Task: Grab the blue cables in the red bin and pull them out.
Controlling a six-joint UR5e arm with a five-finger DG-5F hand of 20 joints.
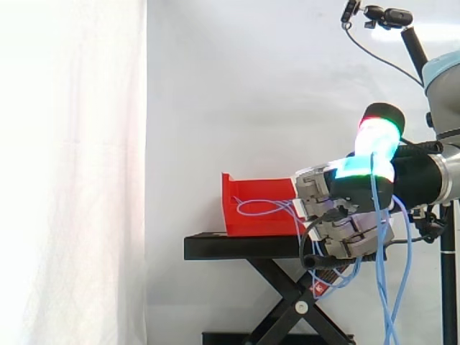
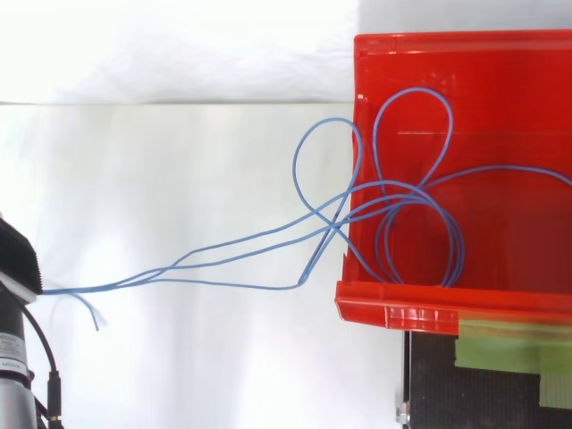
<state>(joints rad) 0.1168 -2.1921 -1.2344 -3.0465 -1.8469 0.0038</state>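
Observation:
The red bin (image 1: 251, 190) stands on a black stand (image 1: 237, 246); from above its near rim (image 2: 402, 313) shows at the right. Thin blue cables (image 2: 161, 273) loop inside the bin, cross its left wall and run out in a stretched bundle toward the view's left edge. In the side view my hand (image 1: 345, 230) is just right of the bin, at the stand's edge, fingers curled around the blue cables (image 1: 251, 208). More cable hangs over the wrist and drops toward the floor (image 1: 388, 302). A loose cable end (image 2: 94, 317) dangles near the hand's dark edge (image 2: 16, 255).
The stand is a black scissor lift (image 1: 287, 287) before a light grey wall. Green tape (image 2: 509, 349) sticks to the stand below the bin's rim. A small camera on a stalk (image 1: 388, 16) sits above the arm.

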